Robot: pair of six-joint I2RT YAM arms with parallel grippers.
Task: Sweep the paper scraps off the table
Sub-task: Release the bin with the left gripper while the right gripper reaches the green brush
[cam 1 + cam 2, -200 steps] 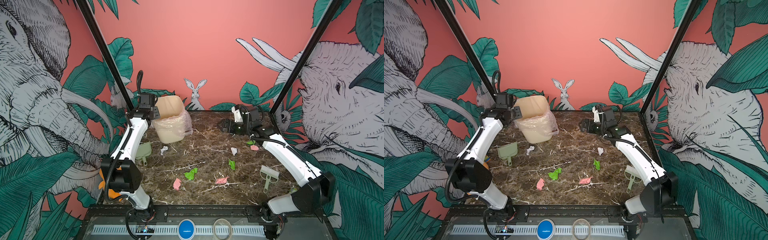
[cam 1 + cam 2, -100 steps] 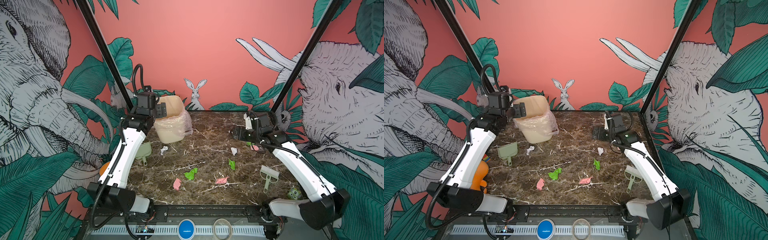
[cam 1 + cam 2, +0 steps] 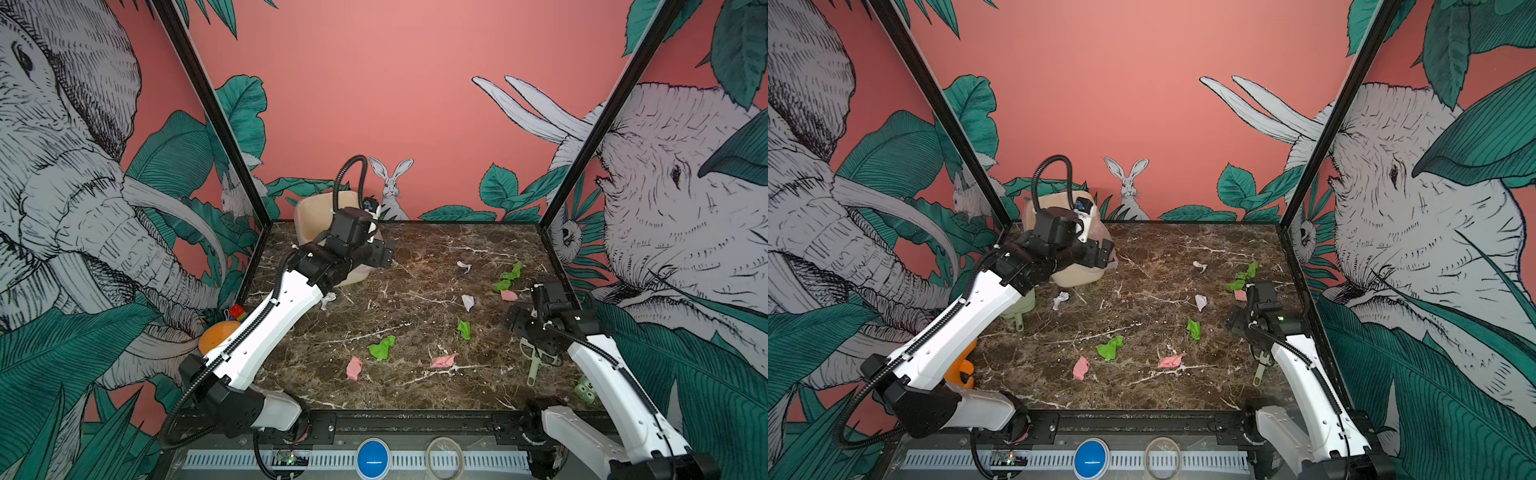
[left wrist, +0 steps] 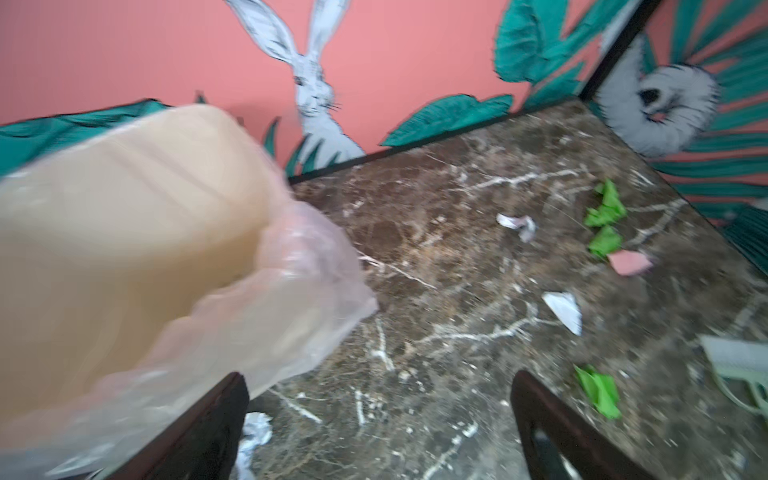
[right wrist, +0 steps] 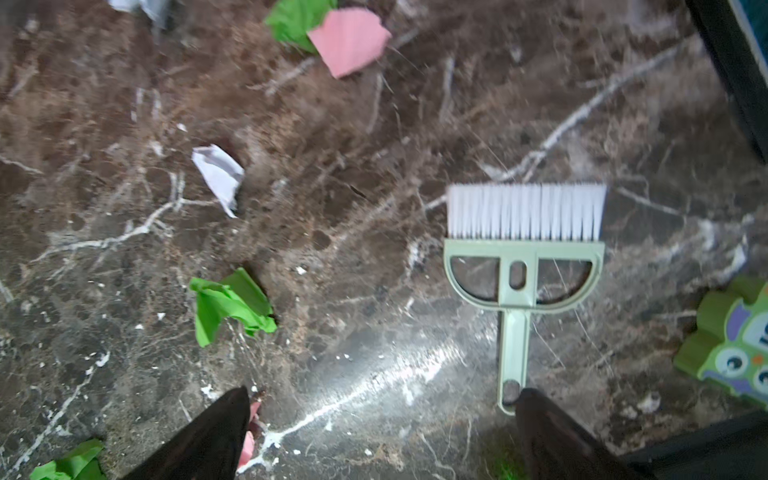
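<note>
Scene: I am working the two-arm rig from afar over the marble table, and the sweeping job is looking barely begun.
Paper scraps: the paper scraps, green, pink and white, are all lying loose on the table. A green-and-pink cluster is sitting near the far right edge, a white bit is lying just in front of the bin, and the others are scattered across the middle.
Left claw: the left claw is hanging just beside the cream bin at the far left of the table, jaws spread wide and holding nothing. The clear liner is draping over the bin's rim close to one finger.
Right claw: the right claw is hovering low over the near right of the table, jaws wide apart and empty. The end of the brush handle is showing just beside one finger, and I cannot tell whether they are touching.
Brush: the pale green brush is lying flat on the table, bristles pointing away from the claw.
Dustpan: the dustpan is resting beside the bin, half hidden behind my left arm.
Done: nothing that I can see; no scrap is showing in the bin, as far as the blurred wrist view lets me judge.
Left to do: I am judging that the brush needs gripping and the dustpan fetching, then every scrap gathering and tipping into the bin.
</note>
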